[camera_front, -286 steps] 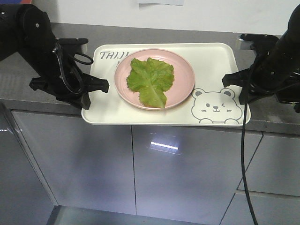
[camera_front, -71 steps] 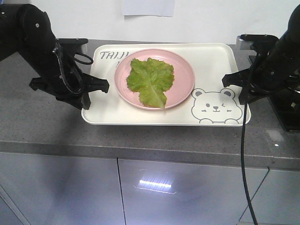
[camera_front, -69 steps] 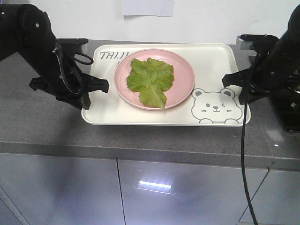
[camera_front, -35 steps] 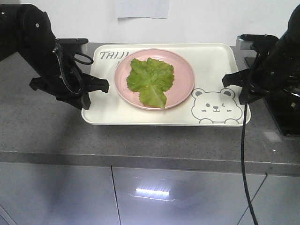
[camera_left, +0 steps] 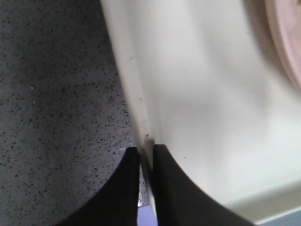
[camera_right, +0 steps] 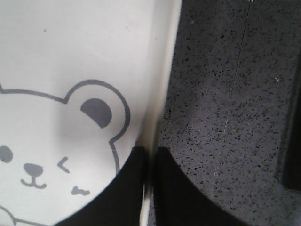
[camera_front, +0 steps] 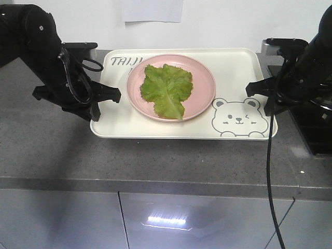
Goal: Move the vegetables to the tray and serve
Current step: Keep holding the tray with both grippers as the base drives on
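Item: serving stage, judged well advanced. Vegetables (camera_front: 167, 89): one crinkled green lettuce leaf with a pale rib, lying flat on a round pink plate (camera_front: 206, 83). The plate stands left of centre on the tray (camera_front: 236, 65), so the transfer looks complete. Tray: cream, rectangular, held over the grey speckled counter (camera_front: 46, 145) with its near edge inside the counter's front lip. Its bear face (camera_front: 238, 118) is at the near right corner, and its lettering (camera_front: 123, 61) is partly hidden by the plate. Left gripper (camera_front: 97, 106): clamped on the tray's left rim. Right gripper (camera_front: 270, 102): clamped on the right rim beside the bear. Outstanding: the serving itself, meaning delivery of the tray and release of both holds. Front view: gives the whole layout, the leaf and both arms, but the contact at each rim is masked by black housings. Left wrist view: shows the left gripper (camera_left: 145, 154) with two dark fingers (camera_left: 128, 183) pinching the thin rim wall, counter on one side and a sliver of pink plate at the far corner. Right wrist view: shows the right gripper (camera_right: 149, 155) astride the rim next to the bear's ear. The tray is held clear of the counter.
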`<state>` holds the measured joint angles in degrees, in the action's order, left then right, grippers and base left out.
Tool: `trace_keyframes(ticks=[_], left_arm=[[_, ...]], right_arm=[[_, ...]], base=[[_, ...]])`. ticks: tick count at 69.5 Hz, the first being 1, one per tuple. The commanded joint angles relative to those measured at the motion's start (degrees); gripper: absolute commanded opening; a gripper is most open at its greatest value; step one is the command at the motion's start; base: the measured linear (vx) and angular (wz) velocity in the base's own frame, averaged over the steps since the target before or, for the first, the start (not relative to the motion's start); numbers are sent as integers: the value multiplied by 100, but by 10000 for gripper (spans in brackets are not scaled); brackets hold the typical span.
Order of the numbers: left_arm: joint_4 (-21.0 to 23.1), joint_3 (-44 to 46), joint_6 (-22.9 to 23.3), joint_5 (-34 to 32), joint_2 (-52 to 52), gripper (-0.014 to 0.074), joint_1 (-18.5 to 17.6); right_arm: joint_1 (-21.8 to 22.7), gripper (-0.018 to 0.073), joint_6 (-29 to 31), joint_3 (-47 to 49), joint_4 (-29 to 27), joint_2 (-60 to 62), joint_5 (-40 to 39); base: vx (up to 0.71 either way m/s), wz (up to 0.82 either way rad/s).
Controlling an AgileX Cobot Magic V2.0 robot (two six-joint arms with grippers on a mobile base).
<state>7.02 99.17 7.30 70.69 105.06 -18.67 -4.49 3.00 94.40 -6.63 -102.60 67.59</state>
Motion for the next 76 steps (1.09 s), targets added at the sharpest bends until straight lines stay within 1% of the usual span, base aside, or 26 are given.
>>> trace_keyframes(ticks=[1,76], left_arm=[[517,204,-148,-313,-358,-6,-94],[517,204,-148,-313,-358,-6,-94]], right_arm=[[-62,-7,175,175,-424,320,-327],[-62,-7,175,175,-424,320,-327]], base=[[5,-2],[6,-1]])
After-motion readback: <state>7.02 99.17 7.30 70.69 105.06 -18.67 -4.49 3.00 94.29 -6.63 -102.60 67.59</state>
